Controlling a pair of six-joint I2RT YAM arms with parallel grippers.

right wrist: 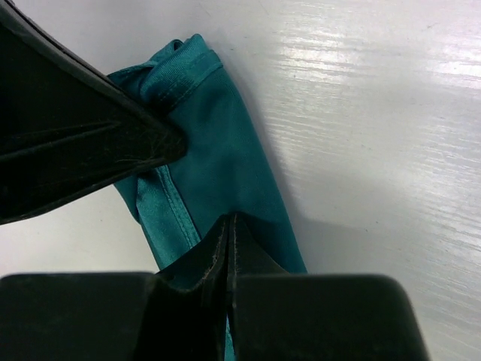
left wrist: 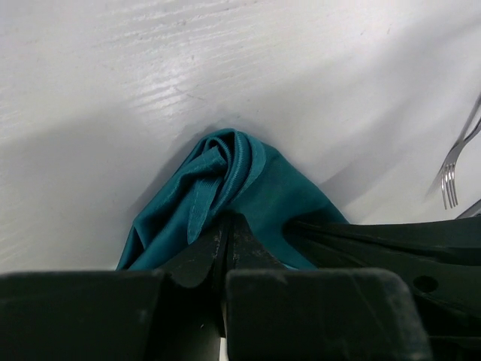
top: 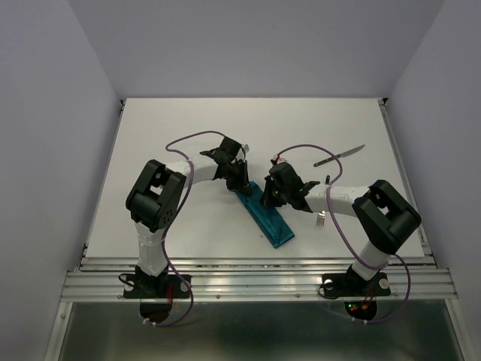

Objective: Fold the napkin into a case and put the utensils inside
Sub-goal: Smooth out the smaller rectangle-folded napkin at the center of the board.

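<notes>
The teal napkin lies folded into a narrow strip, a case shape, running diagonally between the arms. My left gripper is shut on the strip's far end, where the cloth bunches up against its tips. My right gripper is shut on the strip's long edge, a little nearer; its closed tips sit in the cloth. The silver fork lies right of the strip, partly under the right arm, its tines showing. The knife lies further back on the right.
The white table is walled by grey panels at the back and sides, with a metal rail along the near edge. The left gripper's finger crosses the right wrist view, and the right gripper's finger crosses the left wrist view.
</notes>
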